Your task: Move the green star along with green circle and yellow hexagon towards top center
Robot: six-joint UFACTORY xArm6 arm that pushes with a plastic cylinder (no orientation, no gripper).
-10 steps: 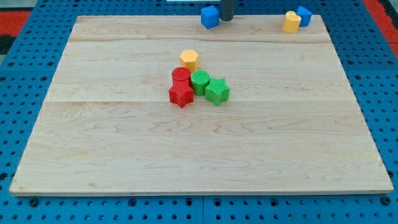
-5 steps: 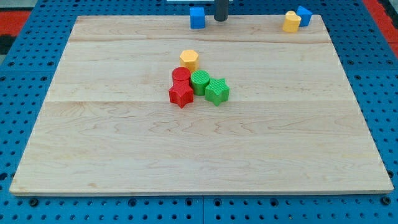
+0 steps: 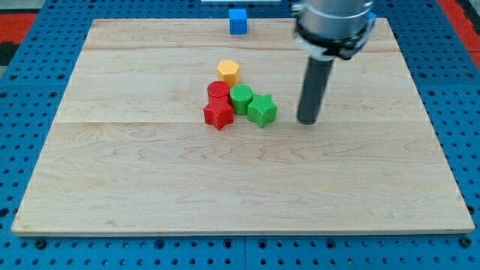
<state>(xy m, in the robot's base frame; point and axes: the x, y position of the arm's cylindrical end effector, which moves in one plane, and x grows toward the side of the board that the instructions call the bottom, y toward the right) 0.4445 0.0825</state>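
The green star sits near the board's middle, touching the green circle to its upper left. The yellow hexagon lies just above them, next to a red circle. A red star sits below the red circle. My tip rests on the board to the right of the green star, a short gap away and touching no block.
A blue cube sits at the top edge, left of centre. The arm's body covers part of the top edge, right of centre. The wooden board lies on a blue pegboard.
My tip moved from the top edge beside the blue cube down and right to beside the green star. The arm now hides the yellow and blue blocks at the top right.
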